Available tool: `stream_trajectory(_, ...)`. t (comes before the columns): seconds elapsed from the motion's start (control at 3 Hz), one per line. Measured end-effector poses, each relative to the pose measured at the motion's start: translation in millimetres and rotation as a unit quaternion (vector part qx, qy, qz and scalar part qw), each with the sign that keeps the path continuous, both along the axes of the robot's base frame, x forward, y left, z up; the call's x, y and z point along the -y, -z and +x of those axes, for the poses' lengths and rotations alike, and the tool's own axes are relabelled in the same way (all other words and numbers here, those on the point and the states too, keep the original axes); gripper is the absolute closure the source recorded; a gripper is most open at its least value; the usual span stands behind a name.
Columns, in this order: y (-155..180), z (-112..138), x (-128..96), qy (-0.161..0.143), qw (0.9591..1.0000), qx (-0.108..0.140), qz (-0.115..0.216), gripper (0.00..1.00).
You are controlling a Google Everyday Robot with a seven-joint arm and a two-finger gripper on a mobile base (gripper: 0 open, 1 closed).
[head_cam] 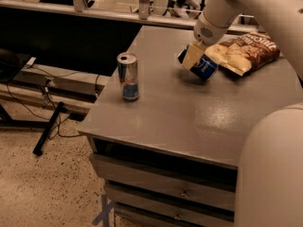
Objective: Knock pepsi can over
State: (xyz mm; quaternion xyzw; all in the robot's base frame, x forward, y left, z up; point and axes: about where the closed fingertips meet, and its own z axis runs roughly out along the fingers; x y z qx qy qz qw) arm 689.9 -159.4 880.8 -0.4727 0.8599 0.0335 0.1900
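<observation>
The pepsi can [204,67] is dark blue with a round logo. It is tilted far over in my gripper, just over the grey table [189,112], just left of a chips bag. My gripper [191,56] hangs from the white arm that comes in from the upper right. It is right against the can's upper left side and covers part of it.
A slimmer silver-and-blue can [128,77] stands upright near the table's left edge. A brown chips bag [246,53] lies at the back right. The robot's white body [272,174] fills the lower right. Drawers [180,193] sit under the tabletop. Cables and a stand lie on the floor at the left.
</observation>
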Motion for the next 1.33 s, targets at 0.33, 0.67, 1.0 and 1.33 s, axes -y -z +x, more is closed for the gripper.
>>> stream_trajectory(0.33, 5, -6, -17, -0.033, 0.9994, -0.01, 0.002, 0.29)
stream_trajectory(0.67, 2, -10, -45, -0.084, 0.9962, -0.008, 0.023, 0.01)
stream_trajectory(1.0, -1, -11, -60, -0.108, 0.9936, -0.005, 0.035, 0.0)
stream_trajectory(1.33, -1, -12, -50, -0.098, 0.9935, -0.001, 0.058, 0.0)
